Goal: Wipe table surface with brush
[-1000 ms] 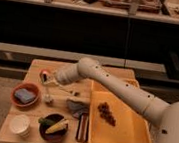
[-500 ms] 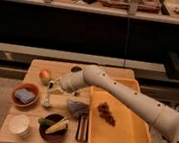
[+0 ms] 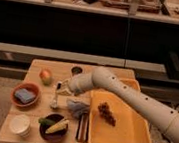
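Camera view: the end effector [image 3: 66, 89] had swung from beside the apple [image 3: 45, 75] across to above the table [image 3: 31, 114] centre, just beside the upright brush [image 3: 56, 94]. Finger state: shut. Judged: moving with fingers shut, wiping not begun.

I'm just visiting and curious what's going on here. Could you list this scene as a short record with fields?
Setting: light-wood table surface
End effector: over the table's middle, right of the apple
Brush: standing on the table just left of the end effector
Left side: red bowl, white cup
Front: dark bowl holding corn
Right side: yellow tub holding grapes
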### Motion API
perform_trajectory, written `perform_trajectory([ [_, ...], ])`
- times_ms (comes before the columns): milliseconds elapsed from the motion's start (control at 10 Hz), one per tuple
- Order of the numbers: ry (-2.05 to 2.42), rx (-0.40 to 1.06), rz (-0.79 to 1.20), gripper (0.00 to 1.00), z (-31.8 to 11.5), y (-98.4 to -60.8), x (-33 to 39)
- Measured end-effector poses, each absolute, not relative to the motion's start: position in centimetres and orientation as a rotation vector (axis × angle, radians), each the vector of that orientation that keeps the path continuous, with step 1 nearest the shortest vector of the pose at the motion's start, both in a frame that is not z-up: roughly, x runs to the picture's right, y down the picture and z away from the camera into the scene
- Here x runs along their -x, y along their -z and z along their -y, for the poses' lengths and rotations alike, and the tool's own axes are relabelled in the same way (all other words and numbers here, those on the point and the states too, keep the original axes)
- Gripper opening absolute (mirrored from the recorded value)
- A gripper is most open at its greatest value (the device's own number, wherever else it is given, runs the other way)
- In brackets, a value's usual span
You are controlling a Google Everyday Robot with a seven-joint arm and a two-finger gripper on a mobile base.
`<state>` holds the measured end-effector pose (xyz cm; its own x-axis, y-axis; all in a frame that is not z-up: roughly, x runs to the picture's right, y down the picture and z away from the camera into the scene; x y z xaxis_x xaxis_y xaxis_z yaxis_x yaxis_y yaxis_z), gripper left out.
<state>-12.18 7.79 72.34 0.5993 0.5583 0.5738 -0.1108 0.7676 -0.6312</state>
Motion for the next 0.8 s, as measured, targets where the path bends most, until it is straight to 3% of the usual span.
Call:
perform_trajectory([
  [800, -0.464, 0.509, 0.794, 0.00, -3.4, -76.0, 12.0],
])
